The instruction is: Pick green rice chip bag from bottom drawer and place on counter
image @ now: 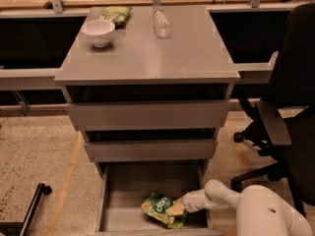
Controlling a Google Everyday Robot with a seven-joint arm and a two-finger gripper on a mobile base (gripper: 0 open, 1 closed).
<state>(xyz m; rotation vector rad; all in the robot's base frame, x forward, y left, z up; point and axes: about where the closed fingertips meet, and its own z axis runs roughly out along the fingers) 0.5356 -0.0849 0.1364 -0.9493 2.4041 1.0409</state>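
The green rice chip bag (160,208) lies on the floor of the open bottom drawer (128,200), toward its front right. It is bright green with a dark round logo. My white arm reaches in from the lower right, and the gripper (176,209) is at the bag's right edge, touching it. The bag rests on the drawer floor. The grey counter (167,53) is the cabinet's top slab, well above the drawer.
On the counter stand a white bowl (98,32), a pale green bag (115,14) at the back left and a clear bottle (160,23). Two shut drawers (147,114) sit above the open one. A black office chair (283,117) stands to the right.
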